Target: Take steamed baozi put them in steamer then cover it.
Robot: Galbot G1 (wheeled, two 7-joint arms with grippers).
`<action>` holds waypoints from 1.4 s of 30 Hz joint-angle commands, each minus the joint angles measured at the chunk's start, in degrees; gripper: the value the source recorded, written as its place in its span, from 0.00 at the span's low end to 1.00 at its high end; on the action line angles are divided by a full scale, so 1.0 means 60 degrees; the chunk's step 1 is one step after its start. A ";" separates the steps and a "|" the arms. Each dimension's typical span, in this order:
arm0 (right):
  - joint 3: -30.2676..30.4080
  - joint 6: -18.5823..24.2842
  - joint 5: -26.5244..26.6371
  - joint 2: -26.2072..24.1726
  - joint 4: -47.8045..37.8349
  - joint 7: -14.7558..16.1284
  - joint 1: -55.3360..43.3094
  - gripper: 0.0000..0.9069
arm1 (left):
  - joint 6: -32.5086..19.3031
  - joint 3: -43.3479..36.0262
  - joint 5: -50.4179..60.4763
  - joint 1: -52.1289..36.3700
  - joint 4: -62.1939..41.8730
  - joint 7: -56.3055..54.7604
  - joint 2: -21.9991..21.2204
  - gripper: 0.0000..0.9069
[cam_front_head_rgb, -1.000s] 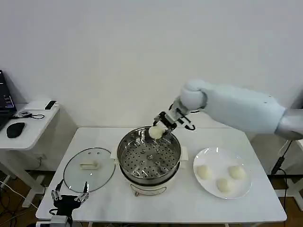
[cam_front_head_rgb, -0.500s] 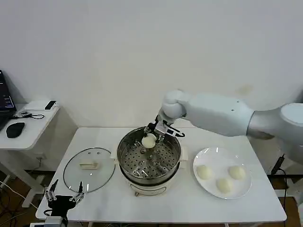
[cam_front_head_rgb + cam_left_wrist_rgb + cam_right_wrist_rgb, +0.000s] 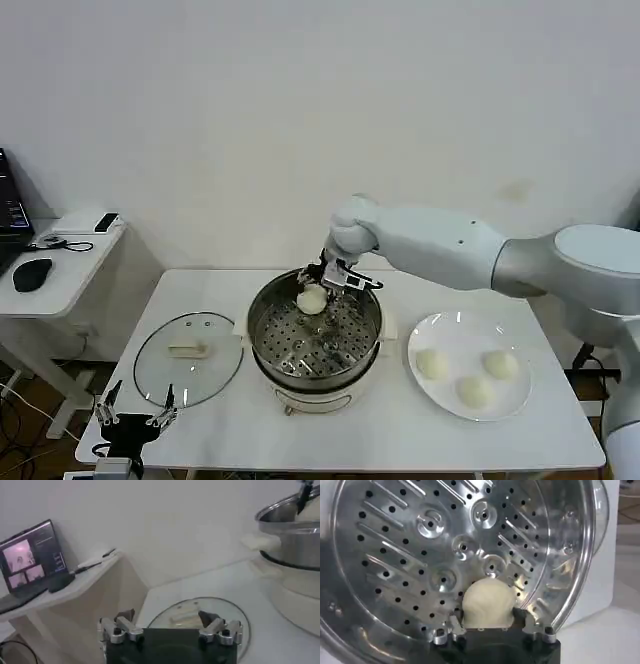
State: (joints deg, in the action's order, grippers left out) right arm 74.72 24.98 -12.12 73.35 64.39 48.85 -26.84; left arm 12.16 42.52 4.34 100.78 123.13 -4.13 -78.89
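Observation:
My right gripper (image 3: 316,288) is opening around one cream-white baozi (image 3: 311,299) and leaves it near the far rim inside the steel steamer (image 3: 315,340). The right wrist view has the baozi (image 3: 487,602) between the fingers, resting on the perforated tray (image 3: 420,555). Three more baozi (image 3: 474,390) lie on the white plate (image 3: 440,330) to the right of the pot. The glass cover (image 3: 188,358) lies flat on the table left of the steamer. My left gripper (image 3: 133,412) hangs open near the front left corner, with the cover (image 3: 200,615) beyond it.
A side desk (image 3: 60,265) at the left carries a mouse (image 3: 33,272) and a laptop (image 3: 32,557). The steamer's steel wall (image 3: 292,535) stands to the right of the cover. Bare white tabletop (image 3: 380,430) lies in front of the pot.
My right gripper has carried the baozi leftwards and lower, from the steamer's far right rim to inside it. The left gripper shifted slightly left.

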 commanded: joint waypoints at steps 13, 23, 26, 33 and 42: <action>0.0392 -0.3222 0.2959 -0.2672 0.2686 -0.0360 -0.1983 1.00 | -0.0131 -0.0238 0.0008 -0.0187 -0.0336 0.0139 0.0322 1.00; 0.1497 -0.6059 0.3882 -0.6178 0.4969 -0.0454 -0.2957 1.00 | -0.0095 -0.0395 -0.0216 -0.0681 -0.0484 0.0323 0.1036 1.00; 0.1971 -0.6391 0.3968 -0.7163 0.5525 -0.0393 -0.2910 1.00 | -0.0115 -0.0306 -0.0652 -0.0943 -0.0585 0.0310 0.1322 1.00; 0.2297 -0.6695 0.3885 -0.8428 0.6338 -0.0103 -0.2162 1.00 | -0.0107 -0.0258 -0.0826 -0.1129 -0.0702 0.0401 0.1575 1.00; 0.1625 -0.6765 0.3586 -0.8817 0.6046 -0.0233 -0.0118 1.00 | -0.0186 -0.0323 -0.0765 -0.1082 -0.0749 0.0385 0.1415 1.00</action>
State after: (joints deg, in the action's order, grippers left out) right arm 86.60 -12.00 9.52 27.83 98.31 47.68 -37.04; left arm 11.19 40.62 0.55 95.05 119.17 -1.96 -71.29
